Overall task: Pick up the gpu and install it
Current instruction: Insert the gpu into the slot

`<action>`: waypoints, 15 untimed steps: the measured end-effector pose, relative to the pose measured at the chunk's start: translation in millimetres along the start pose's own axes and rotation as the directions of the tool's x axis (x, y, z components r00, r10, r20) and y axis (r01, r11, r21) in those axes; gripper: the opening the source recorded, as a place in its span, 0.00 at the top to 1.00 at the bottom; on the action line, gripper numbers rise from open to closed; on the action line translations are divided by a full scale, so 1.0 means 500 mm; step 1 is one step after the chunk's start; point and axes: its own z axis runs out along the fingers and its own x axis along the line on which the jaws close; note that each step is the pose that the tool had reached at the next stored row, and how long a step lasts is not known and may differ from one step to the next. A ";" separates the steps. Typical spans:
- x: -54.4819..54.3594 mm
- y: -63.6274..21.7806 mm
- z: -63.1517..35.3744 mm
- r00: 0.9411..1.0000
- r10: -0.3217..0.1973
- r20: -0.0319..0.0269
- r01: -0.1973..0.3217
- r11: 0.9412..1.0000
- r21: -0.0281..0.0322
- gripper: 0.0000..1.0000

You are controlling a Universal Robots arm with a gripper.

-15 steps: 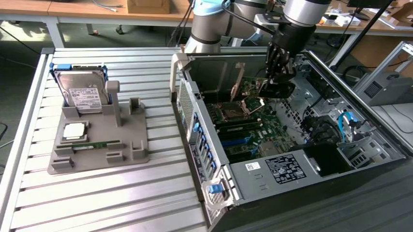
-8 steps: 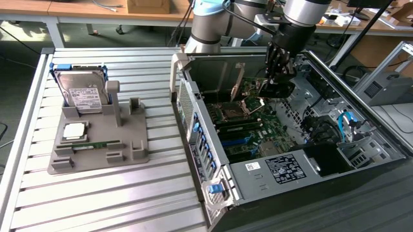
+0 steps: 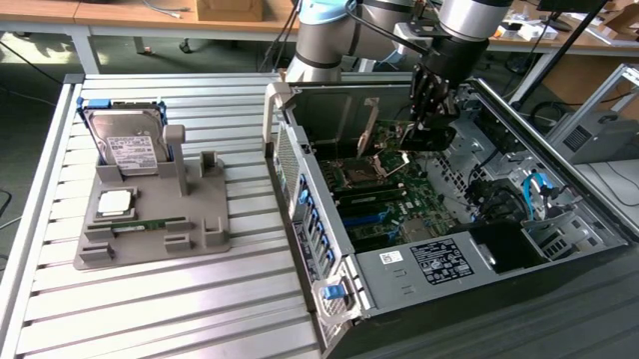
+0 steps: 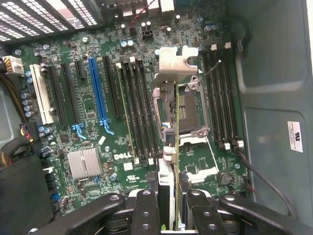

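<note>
Hanging inside the open grey tower computer case [image 3: 310,187], over its green motherboard [image 4: 88,112], the gpu [image 4: 171,112], a thin card with metal end bracket, sits edge-on, clamped between the black hand's [image 4: 167,205] fingers. Its long axis runs parallel to the blue slot [image 4: 98,88], which lies nearer the case's near end.

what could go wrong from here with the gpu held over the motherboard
The gpu, clamped edge-on in the tool, seems lined up by the cpu socket, well off the blue slot; lowered here it could strike the socket. Its metal bracket may snag the neighbouring memory slots. The grip takes just one end, so the card could tilt.
</note>
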 end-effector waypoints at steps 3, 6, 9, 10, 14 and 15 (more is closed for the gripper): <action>0.000 0.000 0.000 1.000 -0.009 0.000 0.009 1.000 0.000 0.73; 0.000 0.000 0.000 1.000 -0.016 0.000 0.016 1.000 0.000 0.73; 0.000 0.000 0.000 1.000 -0.024 0.001 0.024 1.000 0.000 0.73; 0.000 0.000 0.000 1.000 -0.030 0.001 0.030 1.000 0.000 0.73; 0.000 0.000 0.000 0.999 -0.043 0.001 0.043 0.999 0.000 0.73; 0.000 0.000 0.000 0.999 -0.046 0.001 0.046 0.999 0.000 0.73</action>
